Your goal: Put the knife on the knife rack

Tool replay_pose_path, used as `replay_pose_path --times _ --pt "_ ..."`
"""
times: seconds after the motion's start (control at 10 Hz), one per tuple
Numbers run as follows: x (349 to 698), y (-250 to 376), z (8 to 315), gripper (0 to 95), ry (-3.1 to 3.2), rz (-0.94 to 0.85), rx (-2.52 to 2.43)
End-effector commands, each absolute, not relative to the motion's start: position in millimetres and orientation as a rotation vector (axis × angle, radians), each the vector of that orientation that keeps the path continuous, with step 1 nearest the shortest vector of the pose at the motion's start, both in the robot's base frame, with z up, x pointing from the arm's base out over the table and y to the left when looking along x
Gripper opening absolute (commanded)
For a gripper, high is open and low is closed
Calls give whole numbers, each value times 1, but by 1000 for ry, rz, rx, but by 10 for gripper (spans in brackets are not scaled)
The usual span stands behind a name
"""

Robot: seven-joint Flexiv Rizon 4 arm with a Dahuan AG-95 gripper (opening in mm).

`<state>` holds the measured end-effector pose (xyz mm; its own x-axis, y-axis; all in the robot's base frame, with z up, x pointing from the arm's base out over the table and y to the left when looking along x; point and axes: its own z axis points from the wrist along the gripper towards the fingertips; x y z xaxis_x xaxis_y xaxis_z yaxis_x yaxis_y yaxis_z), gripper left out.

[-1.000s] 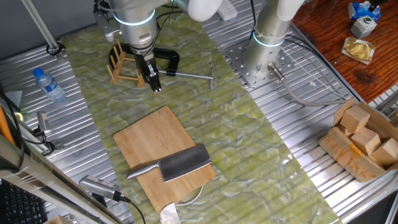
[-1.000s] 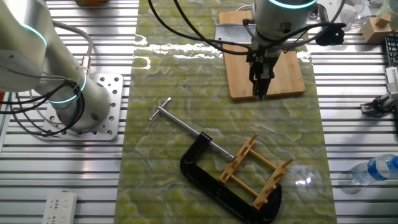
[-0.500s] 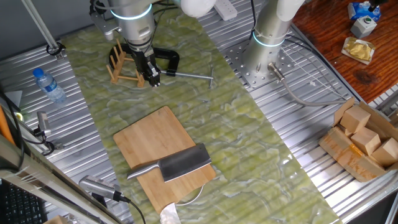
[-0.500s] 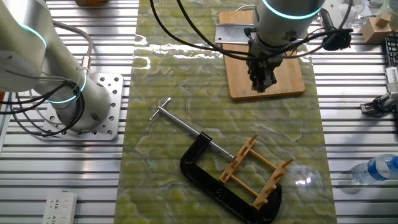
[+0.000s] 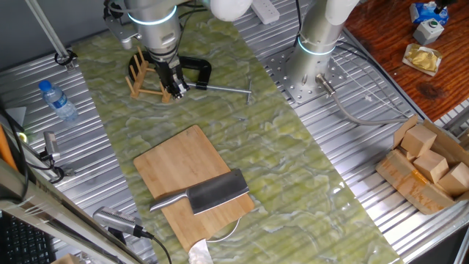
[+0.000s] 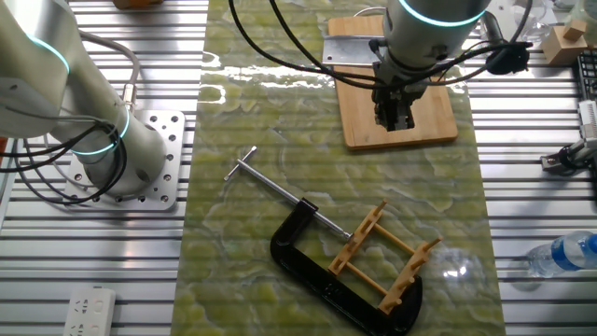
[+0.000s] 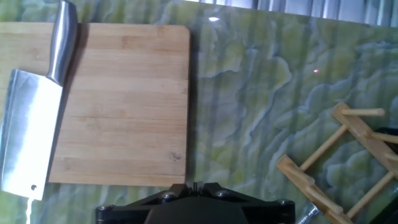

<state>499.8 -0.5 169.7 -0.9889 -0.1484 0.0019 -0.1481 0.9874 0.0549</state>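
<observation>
knife (image 5: 207, 194) flat on cutting board (image 5: 176, 169), untouched, well apart from knife rack (image 5: 144, 79). gripper (image 5: 178, 92) empty above mat near rack and clamp (image 6: 317, 266); closed.

Grey steel knife (image 5: 209, 194), light-brown knife rack (image 5: 144, 79), green marbled mat (image 5: 293, 154)

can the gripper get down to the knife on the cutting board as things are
Probably yes. The knife lies flat on the cutting board with nothing over it, and the gripper holds nothing.
</observation>
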Motion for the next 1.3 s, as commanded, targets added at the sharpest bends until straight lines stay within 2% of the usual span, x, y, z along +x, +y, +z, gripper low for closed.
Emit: replay_pose_path --times 0.1,1.3 --pt "500 0 170 0 -3122 -90 231" --pt "498 11 175 0 -3119 -87 260"
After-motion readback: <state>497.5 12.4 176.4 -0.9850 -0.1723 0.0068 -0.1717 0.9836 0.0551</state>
